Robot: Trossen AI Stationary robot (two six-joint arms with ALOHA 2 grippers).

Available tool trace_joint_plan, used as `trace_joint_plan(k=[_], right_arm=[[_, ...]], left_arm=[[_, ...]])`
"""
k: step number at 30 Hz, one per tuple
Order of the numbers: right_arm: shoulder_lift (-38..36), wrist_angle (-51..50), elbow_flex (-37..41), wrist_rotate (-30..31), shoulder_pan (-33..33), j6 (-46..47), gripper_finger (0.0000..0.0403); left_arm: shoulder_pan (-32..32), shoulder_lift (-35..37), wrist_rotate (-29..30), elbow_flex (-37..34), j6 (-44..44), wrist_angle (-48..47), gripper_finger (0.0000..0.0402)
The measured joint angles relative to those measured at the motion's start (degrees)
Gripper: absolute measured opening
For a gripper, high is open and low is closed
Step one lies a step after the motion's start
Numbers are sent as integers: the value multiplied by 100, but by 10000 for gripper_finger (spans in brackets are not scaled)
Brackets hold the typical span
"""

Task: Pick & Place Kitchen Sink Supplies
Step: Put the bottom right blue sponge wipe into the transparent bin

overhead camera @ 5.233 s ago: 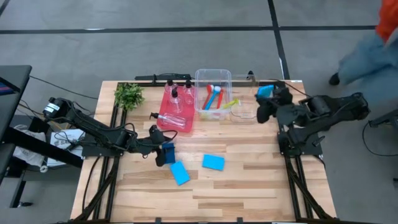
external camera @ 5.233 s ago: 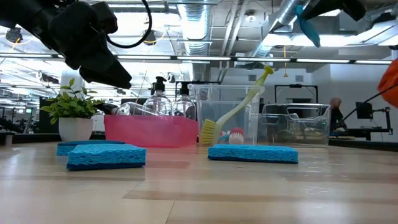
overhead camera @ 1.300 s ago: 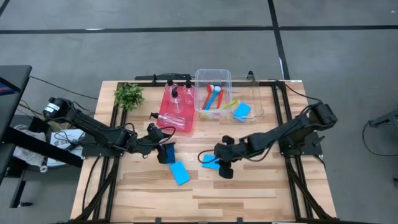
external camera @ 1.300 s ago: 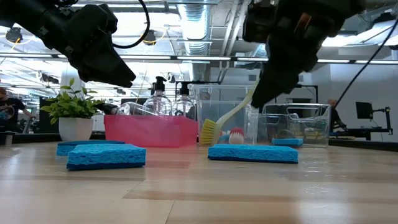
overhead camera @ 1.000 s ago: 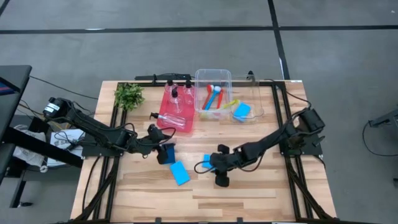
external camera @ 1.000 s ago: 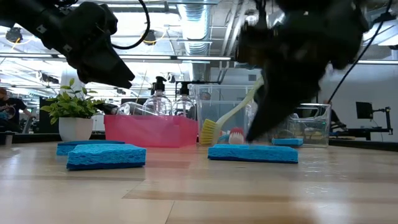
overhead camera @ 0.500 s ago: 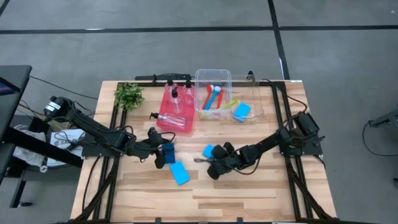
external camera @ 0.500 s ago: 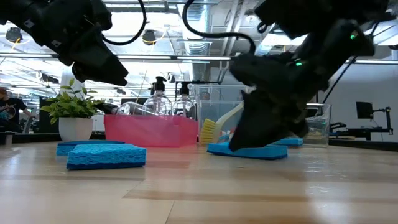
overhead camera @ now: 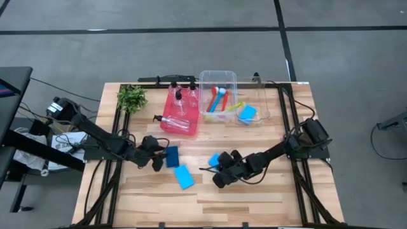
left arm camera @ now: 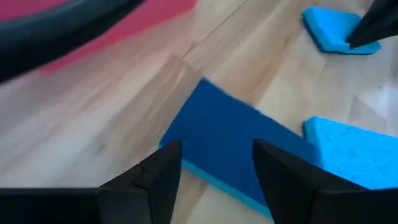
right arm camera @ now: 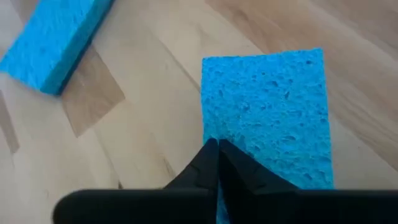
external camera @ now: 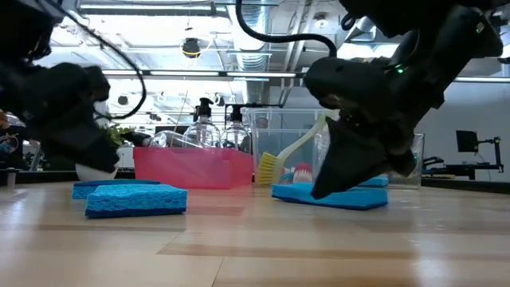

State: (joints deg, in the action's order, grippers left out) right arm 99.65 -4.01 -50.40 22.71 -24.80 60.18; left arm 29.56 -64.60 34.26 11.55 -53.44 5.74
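Observation:
Three blue sponges lie flat on the wooden table. My right gripper (right arm camera: 214, 149) is shut on the mid-table sponge (overhead camera: 214, 159). My left gripper (left arm camera: 214, 180) hangs open low over the near edge of a dark blue sponge (left arm camera: 230, 143), one finger to each side; I cannot tell whether it touches. A lighter blue sponge (overhead camera: 184, 176) lies just beside it. Clear bottles (overhead camera: 178, 102) stand and lie in the red tray, and the brushes (overhead camera: 219, 98) lean in a clear bin. My right gripper pinches the sponge at its edge near one corner (right arm camera: 208, 134) between its two shut fingers. The fingers slant down at it from the table's right and near side. The sponge (external camera: 331, 195) sits a little tilted, low at the table.
The red tray (overhead camera: 166, 117), the clear bin (overhead camera: 218, 76) of brushes and a second clear bin (overhead camera: 261, 114) holding a blue sponge (overhead camera: 247, 113) stand along the far edge. A green plant (overhead camera: 131, 97) is at the far left. Bare wood stretches along the near edge.
My right gripper has sunk onto the mid-table sponge, rolled and taken hold; the sponge has turned about and shifted a little. My left gripper has gone down and drawn back toward the table's left edge, uncovering the dark blue sponge.

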Motion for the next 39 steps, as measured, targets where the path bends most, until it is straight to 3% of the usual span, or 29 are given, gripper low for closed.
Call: trace_joint_plan(k=[11,24,39], right_arm=[[-1614,-322,9,1131,-184,-809,0],[-3559,-306,1,2509,-223,-2036,0],[-5436,-333,-10,4240,76,-4740,0]], left_arm=[[317,0,40,-212,-239,890,199],[315,0,44,-210,-235,1295,199],[315,0,44,-210,-417,2133,199]])
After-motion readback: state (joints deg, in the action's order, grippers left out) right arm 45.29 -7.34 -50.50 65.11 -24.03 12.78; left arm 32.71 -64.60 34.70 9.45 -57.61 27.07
